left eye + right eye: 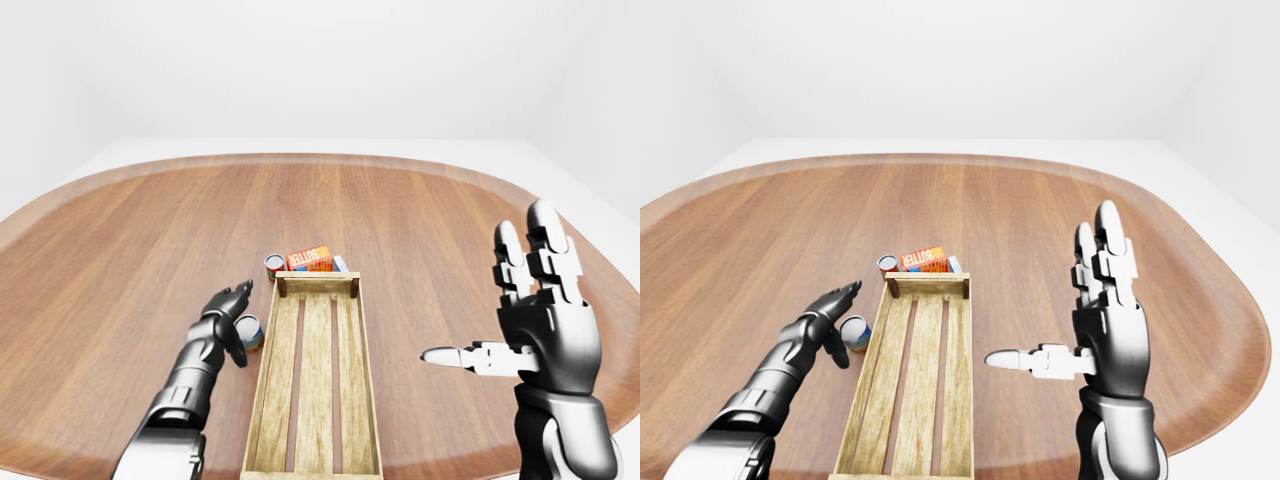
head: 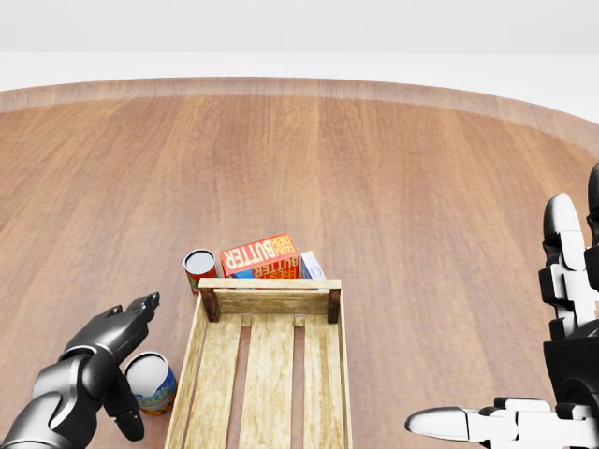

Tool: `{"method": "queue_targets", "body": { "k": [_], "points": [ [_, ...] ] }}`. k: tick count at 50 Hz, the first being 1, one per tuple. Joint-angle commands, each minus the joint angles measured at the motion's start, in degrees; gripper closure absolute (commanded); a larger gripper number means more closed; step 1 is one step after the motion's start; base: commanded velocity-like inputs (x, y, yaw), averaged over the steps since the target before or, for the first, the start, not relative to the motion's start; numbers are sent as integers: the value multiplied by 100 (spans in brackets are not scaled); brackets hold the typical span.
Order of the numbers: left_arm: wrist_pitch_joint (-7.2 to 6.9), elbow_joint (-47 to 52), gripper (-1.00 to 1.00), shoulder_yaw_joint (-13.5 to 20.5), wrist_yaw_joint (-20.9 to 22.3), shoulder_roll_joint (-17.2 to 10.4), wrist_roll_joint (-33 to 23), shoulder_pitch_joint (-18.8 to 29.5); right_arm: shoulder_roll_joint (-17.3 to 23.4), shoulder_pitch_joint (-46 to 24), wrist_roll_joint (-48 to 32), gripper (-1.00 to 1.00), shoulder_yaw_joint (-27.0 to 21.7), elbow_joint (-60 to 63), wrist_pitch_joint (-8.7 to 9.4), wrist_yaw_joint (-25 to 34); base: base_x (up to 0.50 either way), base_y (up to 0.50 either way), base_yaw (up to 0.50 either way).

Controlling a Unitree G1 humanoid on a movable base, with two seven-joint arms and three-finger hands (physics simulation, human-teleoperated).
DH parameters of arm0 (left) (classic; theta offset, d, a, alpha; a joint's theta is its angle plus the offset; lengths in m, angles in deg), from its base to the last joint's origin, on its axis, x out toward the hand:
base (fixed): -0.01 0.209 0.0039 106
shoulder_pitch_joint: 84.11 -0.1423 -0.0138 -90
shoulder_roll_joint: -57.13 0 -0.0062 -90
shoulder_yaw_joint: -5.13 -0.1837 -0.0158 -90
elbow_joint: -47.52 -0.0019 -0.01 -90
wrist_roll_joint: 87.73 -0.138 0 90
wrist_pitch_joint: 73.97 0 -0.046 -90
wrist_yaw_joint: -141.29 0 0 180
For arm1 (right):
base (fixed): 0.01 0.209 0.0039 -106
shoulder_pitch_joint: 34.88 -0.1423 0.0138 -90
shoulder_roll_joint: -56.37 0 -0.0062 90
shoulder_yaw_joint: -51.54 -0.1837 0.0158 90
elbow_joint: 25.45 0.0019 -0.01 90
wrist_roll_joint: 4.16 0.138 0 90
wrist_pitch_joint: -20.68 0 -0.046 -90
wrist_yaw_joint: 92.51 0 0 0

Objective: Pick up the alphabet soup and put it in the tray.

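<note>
A can with a blue and yellow label and a silver lid (image 2: 150, 381) stands on the wooden table just left of the wooden slatted tray (image 2: 270, 301). I take it for the alphabet soup. My left hand (image 2: 131, 360) is open, with its fingers stretched out past the can's left side and its thumb beside the can. The fingers do not close round it. My right hand (image 1: 490, 300) is open and empty, held upright above the table to the right of the tray. Nothing lies in the tray.
A red-labelled can (image 2: 198, 267), an orange butter box (image 2: 260, 254) and a small white and blue carton (image 2: 311, 266) stand against the tray's upper end. The large oval table (image 2: 393, 168) extends well beyond them, its curved edge near the right hand.
</note>
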State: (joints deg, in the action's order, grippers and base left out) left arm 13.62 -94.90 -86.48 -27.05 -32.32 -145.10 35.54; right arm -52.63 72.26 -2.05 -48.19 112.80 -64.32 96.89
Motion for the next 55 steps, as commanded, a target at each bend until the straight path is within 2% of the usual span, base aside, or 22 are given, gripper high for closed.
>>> {"method": "queue_targets", "body": {
  "k": [1, 2, 4, 5, 8, 11, 27, 35, 38, 55],
  "points": [
    [42, -388, -100, -56, -225, -8, -30, 146, -4, -7, 18, -100, -17, 0, 0, 3, 0, 0, 0],
    [40, -404, -100, -56, -232, -8, -25, 147, -8, -13, 32, -100, -22, 11, 0, 0, 0, 0, 0],
    [132, -662, -100, -76, -428, 6, -22, 196, -18, -35, 113, -100, -41, 68, 0, -3, 0, 0, 0],
    [71, -483, -100, -73, -284, -15, -11, 176, -12, -62, 81, -100, -25, 51, 0, -38, 0, 0, 0],
    [17, -324, -100, -60, -182, -27, -10, 140, 24, -145, -24, -100, 37, -26, 0, -133, 0, 0, 0],
    [128, -587, -100, -61, -395, -21, 0, 186, 64, -155, -158, -100, 103, -93, 0, -180, 0, 0, 0],
    [137, -674, -100, -74, -422, -40, 27, 265, 67, -153, -154, -100, 104, -81, 0, -185, 0, 0, 0],
    [297, -1663, -100, -110, -902, -7, 200, 717, 60, -142, -100, -100, 76, -75, 0, -158, 0, 0, 0],
    [322, -1828, -100, -146, -1041, 37, 249, 739, 54, -125, -74, -100, 63, -45, 0, -145, 0, 0, 0],
    [358, -2055, -100, -231, -1124, 98, 303, 699, 66, -138, -82, -100, 83, -62, 0, -146, 0, 0, 0]
  ]
}}
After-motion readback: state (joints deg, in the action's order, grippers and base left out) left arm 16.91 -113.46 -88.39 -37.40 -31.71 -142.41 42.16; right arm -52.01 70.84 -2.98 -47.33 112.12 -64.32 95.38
